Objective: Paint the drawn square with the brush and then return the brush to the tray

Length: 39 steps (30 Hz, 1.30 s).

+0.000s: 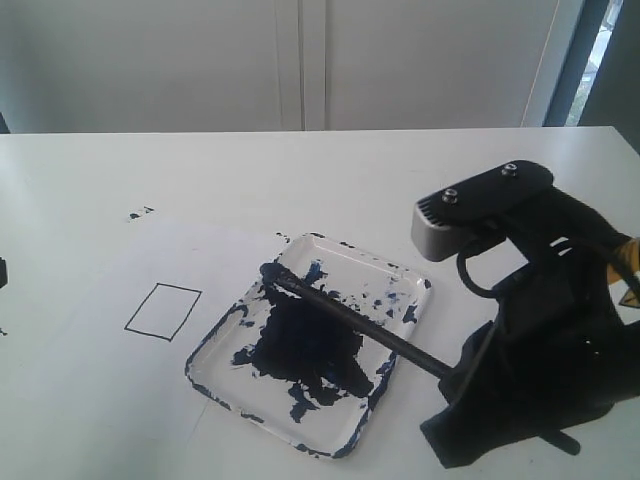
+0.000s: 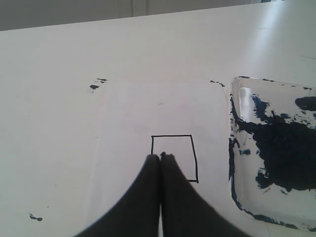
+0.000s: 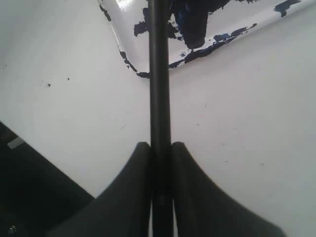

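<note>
Across tray (image 1: 372, 263), brush (image 1: 350, 325) diagonal, tip toward square (image 1: 163, 311), right gripper (image 3: 160, 146) clamped on it

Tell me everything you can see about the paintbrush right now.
The brush is a long, thin, straight black stick, matte-looking, ending in a rounded tip dark with paint. It slants across the tray, with its tip by the rim on the side away from the arm; whether the tip touches anything is unclear. The right gripper is shut on its handle end, outside the tray.
</note>
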Each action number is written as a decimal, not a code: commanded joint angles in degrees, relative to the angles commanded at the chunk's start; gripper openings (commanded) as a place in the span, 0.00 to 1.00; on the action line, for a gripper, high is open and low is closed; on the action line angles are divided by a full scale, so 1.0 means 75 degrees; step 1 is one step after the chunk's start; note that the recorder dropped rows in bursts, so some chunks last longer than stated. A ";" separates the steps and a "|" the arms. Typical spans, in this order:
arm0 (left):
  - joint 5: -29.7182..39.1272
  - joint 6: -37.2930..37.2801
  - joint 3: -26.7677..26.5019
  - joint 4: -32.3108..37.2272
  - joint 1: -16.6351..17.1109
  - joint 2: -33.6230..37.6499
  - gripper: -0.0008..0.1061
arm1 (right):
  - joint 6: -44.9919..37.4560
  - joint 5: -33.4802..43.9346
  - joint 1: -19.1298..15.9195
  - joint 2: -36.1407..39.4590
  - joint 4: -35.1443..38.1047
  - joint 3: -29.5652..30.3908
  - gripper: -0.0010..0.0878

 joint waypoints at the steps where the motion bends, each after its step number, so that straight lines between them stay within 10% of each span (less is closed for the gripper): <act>1: 0.0000 0.0000 0.0000 0.0000 0.0000 0.0000 0.01 | 0.0000 -0.0055 0.0000 0.0000 0.0000 0.0000 0.01; 32: 0.0002 0.0000 0.0035 -0.0010 0.0000 -0.0016 0.01 | -0.0214 -0.0318 0.0000 -0.0030 0.0000 0.0000 0.01; 39: 0.0051 0.0000 0.0035 -0.2211 0.0000 -0.0016 0.01 | -0.0351 -0.0307 0.0000 -0.0030 0.0061 0.0000 0.01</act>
